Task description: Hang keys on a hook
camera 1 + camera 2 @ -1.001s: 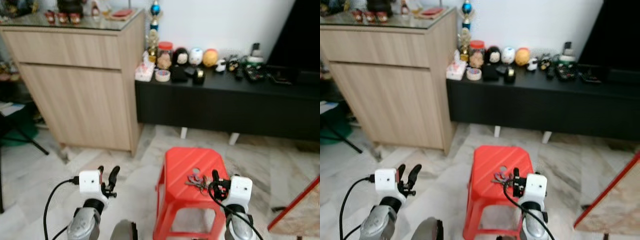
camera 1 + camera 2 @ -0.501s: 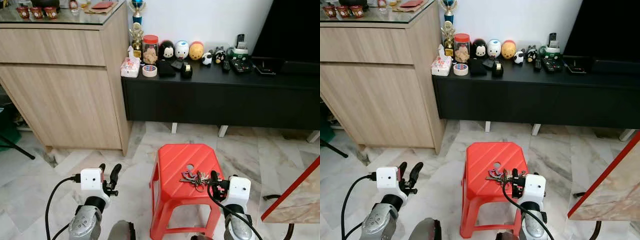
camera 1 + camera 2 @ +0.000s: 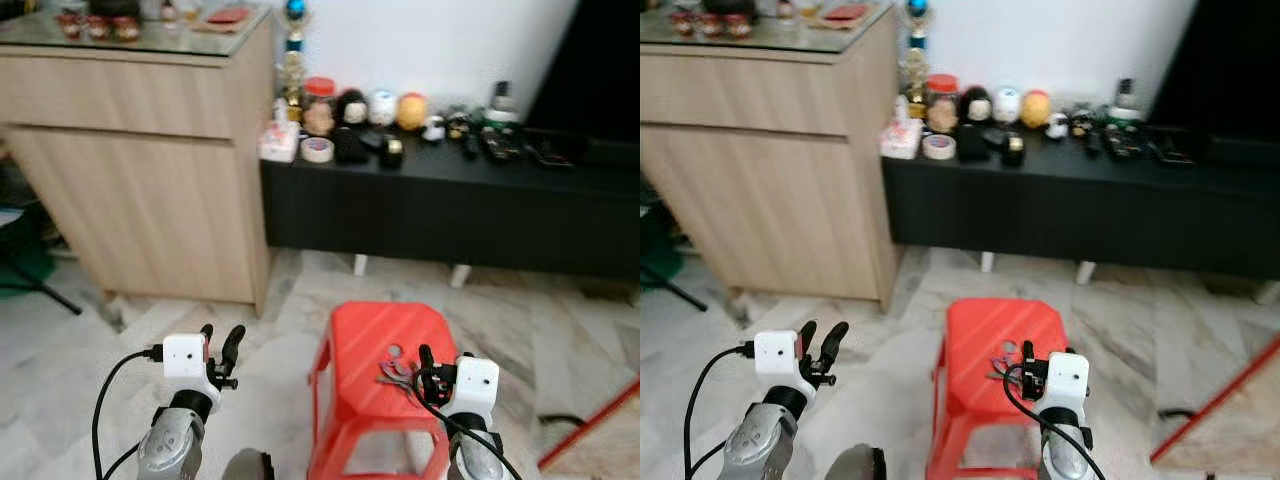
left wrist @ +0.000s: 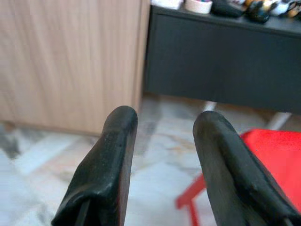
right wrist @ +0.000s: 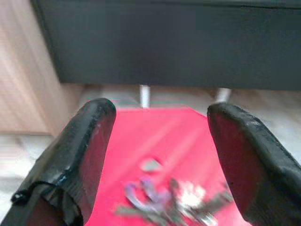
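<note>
A bunch of keys (image 3: pixel 396 373) lies on the top of a red plastic stool (image 3: pixel 360 345) in front of me. My right gripper (image 3: pixel 427 363) hovers at the stool's near right edge, just short of the keys, open; the right wrist view has the keys (image 5: pixel 169 199) low between its two fingers (image 5: pixel 80 155). My left gripper (image 3: pixel 222 345) is held up left of the stool over the floor, open and holding nothing, with its fingers (image 4: pixel 108 165) apart in the left wrist view.
A low black cabinet (image 3: pixel 450 205) with toys and small items runs along the wall behind the stool. A tall wooden cabinet (image 3: pixel 140 160) stands at the left. A red-edged board (image 3: pixel 590 425) leans at the right. Marble floor (image 3: pixel 180 320) surrounds the stool.
The view has shifted and blurred as the camera moved; stool and cabinets sit a little further right in the picture. Both grippers have moved a little, still open.
</note>
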Controlling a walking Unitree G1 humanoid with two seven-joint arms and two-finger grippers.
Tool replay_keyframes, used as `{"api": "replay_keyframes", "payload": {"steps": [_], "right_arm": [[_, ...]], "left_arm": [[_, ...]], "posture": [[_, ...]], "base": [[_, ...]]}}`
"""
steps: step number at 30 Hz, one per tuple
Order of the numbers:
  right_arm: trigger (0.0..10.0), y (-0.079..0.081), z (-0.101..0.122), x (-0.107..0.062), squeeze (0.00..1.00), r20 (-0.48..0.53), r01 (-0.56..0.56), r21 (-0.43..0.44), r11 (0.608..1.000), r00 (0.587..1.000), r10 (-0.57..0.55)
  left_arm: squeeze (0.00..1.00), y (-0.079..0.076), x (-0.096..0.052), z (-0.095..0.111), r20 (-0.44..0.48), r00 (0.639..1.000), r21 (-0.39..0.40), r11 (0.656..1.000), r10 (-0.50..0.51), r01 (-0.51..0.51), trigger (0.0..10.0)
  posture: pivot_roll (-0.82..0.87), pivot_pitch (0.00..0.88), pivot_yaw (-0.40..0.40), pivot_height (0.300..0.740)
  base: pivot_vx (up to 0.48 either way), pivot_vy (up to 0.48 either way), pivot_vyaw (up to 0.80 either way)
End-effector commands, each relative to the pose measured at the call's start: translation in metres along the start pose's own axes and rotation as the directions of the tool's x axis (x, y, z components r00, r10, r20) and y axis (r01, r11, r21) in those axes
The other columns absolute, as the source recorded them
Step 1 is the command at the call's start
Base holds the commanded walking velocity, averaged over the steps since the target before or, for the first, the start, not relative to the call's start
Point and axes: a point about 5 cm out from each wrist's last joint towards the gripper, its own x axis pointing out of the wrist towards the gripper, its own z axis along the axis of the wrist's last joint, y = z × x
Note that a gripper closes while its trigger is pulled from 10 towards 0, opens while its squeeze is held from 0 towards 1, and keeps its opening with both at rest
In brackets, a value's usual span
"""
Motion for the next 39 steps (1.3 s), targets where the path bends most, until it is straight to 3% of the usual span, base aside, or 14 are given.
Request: {"api": "replay_keyframes", "payload": {"steps": [1,7,23,29,32,37,39], "right_arm": [[10.0,-0.012,-0.004,-0.003,0.00,-0.012,0.031,-0.003,0.999,0.999,-0.032],[10.0,-0.013,-0.005,-0.003,0.00,-0.015,0.040,0.002,0.999,0.999,-0.040],[10.0,-0.021,-0.016,-0.003,0.00,-0.092,0.098,0.002,0.995,0.991,-0.097],[10.0,-0.023,-0.016,0.000,0.00,-0.102,0.109,0.024,0.994,0.989,-0.107],[10.0,-0.025,-0.022,0.004,0.00,-0.176,0.113,-0.022,0.993,0.978,-0.115],[10.0,-0.031,-0.026,0.010,0.00,-0.269,0.193,0.090,0.977,0.949,-0.162],[10.0,-0.031,-0.032,0.013,0.00,-0.357,0.252,0.175,0.952,0.917,-0.177]], "left_arm": [[0.00,-0.011,0.005,0.002,0.007,1.000,-0.024,0.999,-0.031,0.031,10.0],[0.00,-0.013,0.005,0.001,0.006,0.999,-0.013,0.999,-0.040,0.040,10.0],[0.00,-0.010,0.004,0.001,0.002,1.000,-0.004,1.000,-0.027,0.027,10.0],[0.00,-0.010,0.003,0.001,0.002,1.000,-0.001,1.000,-0.025,0.025,10.0],[0.00,-0.010,0.002,0.000,-0.003,1.000,0.003,1.000,-0.025,0.025,10.0],[0.00,-0.010,0.004,0.001,-0.002,1.000,0.007,1.000,-0.025,0.025,10.0],[0.00,-0.009,0.005,0.002,0.000,1.000,0.010,1.000,-0.026,0.026,10.0]], "posture": [[0.04,0.000,-0.059,0.647],[0.04,0.000,-0.060,0.647],[0.05,0.018,-0.060,0.647],[0.05,0.032,-0.059,0.622],[0.05,0.042,-0.055,0.622],[0.05,0.051,-0.047,0.622],[0.05,0.050,-0.046,0.622]], "base": [[0.315,0.000,0.00],[0.316,0.000,0.00],[0.000,0.000,0.00],[0.000,0.000,0.00],[0.000,0.000,0.00],[0.000,0.000,0.00],[0.000,0.000,0.00]]}}
